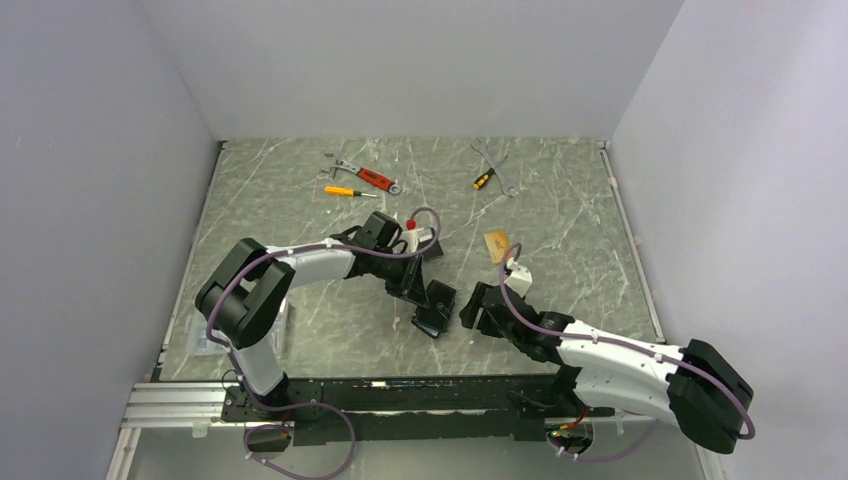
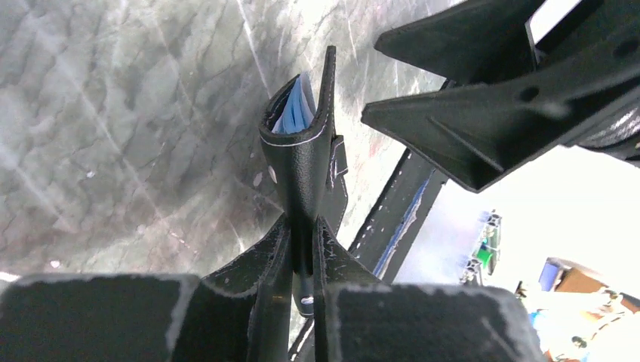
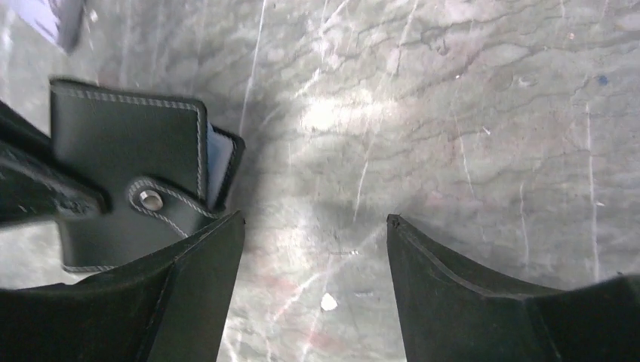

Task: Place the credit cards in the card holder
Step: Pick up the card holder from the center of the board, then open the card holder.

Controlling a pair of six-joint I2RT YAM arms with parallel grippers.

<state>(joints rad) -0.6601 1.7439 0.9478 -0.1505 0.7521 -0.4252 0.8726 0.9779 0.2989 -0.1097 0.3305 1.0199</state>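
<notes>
My left gripper is shut on the black card holder and holds it on edge just above the table. A pale blue-grey card sits in its open mouth. My right gripper is open and empty, right of the holder and close to it; its fingers show in the left wrist view. The right wrist view shows the holder with its snap strap and a card edge. A gold-orange card lies on the table behind the right gripper.
A red-handled wrench, an orange screwdriver and another wrench and small screwdriver lie at the back. A pale flat thing lies at the top left edge of the right wrist view. Walls enclose three sides.
</notes>
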